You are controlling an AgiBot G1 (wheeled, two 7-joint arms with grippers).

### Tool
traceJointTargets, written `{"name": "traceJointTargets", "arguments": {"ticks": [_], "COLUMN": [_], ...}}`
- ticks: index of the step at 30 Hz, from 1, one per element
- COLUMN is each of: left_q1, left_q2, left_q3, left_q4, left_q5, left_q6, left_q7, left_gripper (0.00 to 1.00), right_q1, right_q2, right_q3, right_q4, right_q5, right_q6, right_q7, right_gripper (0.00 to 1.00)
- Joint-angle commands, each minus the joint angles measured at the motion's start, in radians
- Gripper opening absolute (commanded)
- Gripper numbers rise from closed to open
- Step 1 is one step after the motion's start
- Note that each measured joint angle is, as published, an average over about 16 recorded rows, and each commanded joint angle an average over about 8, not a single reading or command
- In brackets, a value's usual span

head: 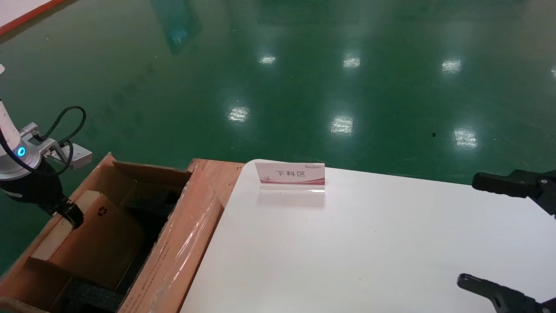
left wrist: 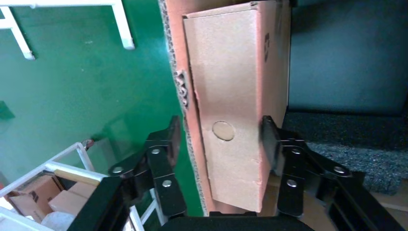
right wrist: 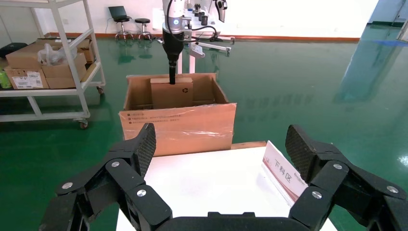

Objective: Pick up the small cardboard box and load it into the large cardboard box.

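Note:
The small cardboard box (head: 102, 237), plain brown with a black recycling symbol, leans tilted inside the large cardboard box (head: 173, 252), against its left wall. My left gripper (head: 71, 213) is at the small box's upper end. In the left wrist view the small box (left wrist: 235, 72) stands between the fingers (left wrist: 169, 144). That finger is apart from it, above the carton's corrugated wall edge (left wrist: 182, 91), so the left gripper (left wrist: 220, 137) is open. Black foam (left wrist: 346, 144) lies in the carton. My right gripper (head: 469, 229) is open and empty over the table's right side.
A white table (head: 369, 243) with a small standing sign (head: 290, 176) is beside the carton, whose near flap has clear tape (head: 191, 243). From the right wrist I see the carton (right wrist: 178, 127) beyond the table, and a shelf cart (right wrist: 48, 62) with boxes on green floor.

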Motion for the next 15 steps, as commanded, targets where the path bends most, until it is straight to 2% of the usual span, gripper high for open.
{"name": "traceJointTargets", "arguments": {"ticks": [1, 9, 15], "left_q1": [-0.001, -0.009, -0.096], "left_q2": [0.0, 0.0, -0.016], "left_q3": [0.0, -0.005, -0.039], "left_q4": [-0.001, -0.005, -0.067], "left_q5": [0.0, -0.003, -0.022], "left_q6": [0.0, -0.006, -0.035], "left_q7": [0.0, 0.005, 0.048], "left_gripper": [1.0, 1.0, 1.0], "right_q1": [0.0, 0.0, 0.0], "right_q2": [0.0, 0.0, 0.0], "right_q3": [0.0, 0.0, 0.0], "right_q4": [0.0, 0.0, -0.001], "right_q5": [0.0, 0.0, 0.0], "right_q6": [0.0, 0.0, 0.0], "right_q7": [0.0, 0.0, 0.0], "right_gripper": [1.0, 1.0, 1.0]}}
